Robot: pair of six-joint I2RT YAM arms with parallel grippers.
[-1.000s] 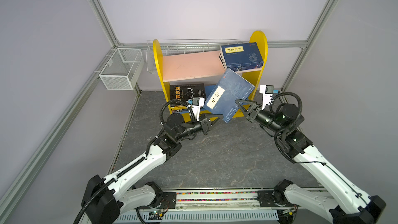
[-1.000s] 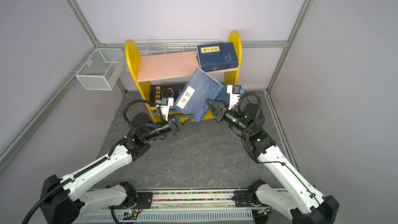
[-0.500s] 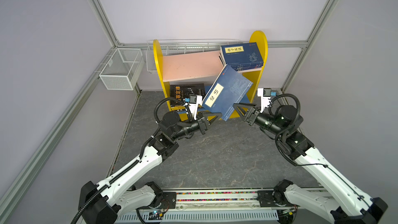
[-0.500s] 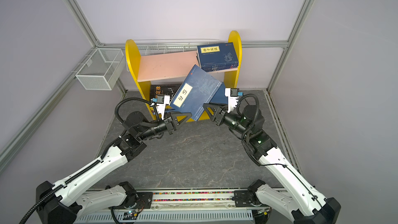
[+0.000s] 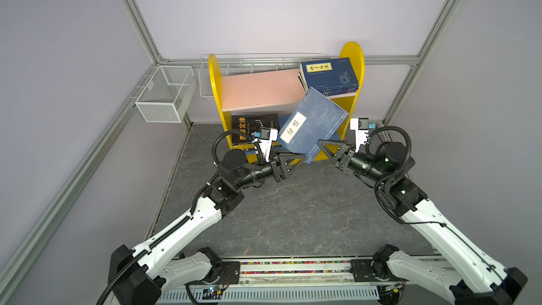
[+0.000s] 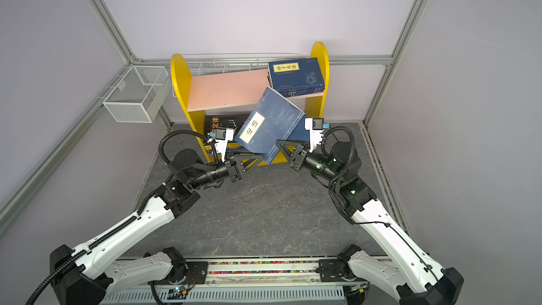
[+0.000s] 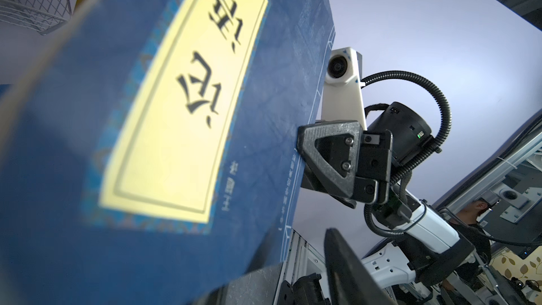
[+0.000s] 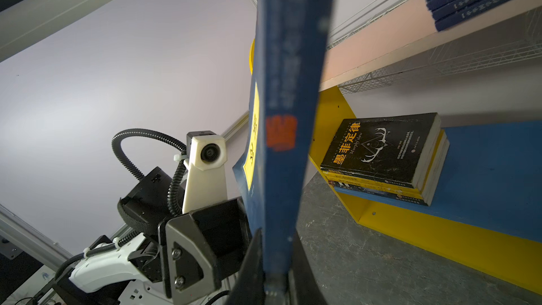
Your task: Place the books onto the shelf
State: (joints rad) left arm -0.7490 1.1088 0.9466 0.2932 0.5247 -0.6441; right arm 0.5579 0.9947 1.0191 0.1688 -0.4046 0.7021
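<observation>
Navy book [image 5: 313, 124] hangs tilted in front of shelf [image 5: 215, 89], its top corner over the front edge of pink board [image 5: 258, 89]. Right gripper [image 5: 320, 144] is clamped on the book's lower edge. Left gripper [image 5: 294, 158] has jaws apart at the bottom corner. Stack [image 5: 330, 76] fills the board's right end; its left part is free.

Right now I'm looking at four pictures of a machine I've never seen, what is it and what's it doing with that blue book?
A robot with two arms, each ending in a two-fingered gripper. Two pictures look down from above; the other two come from cameras on the wrists. The right gripper is clamped on a navy book, tilted in the air before a yellow shelf. The left gripper stands open at its lower corner. More navy books lie on the pink board, a black book below.
</observation>
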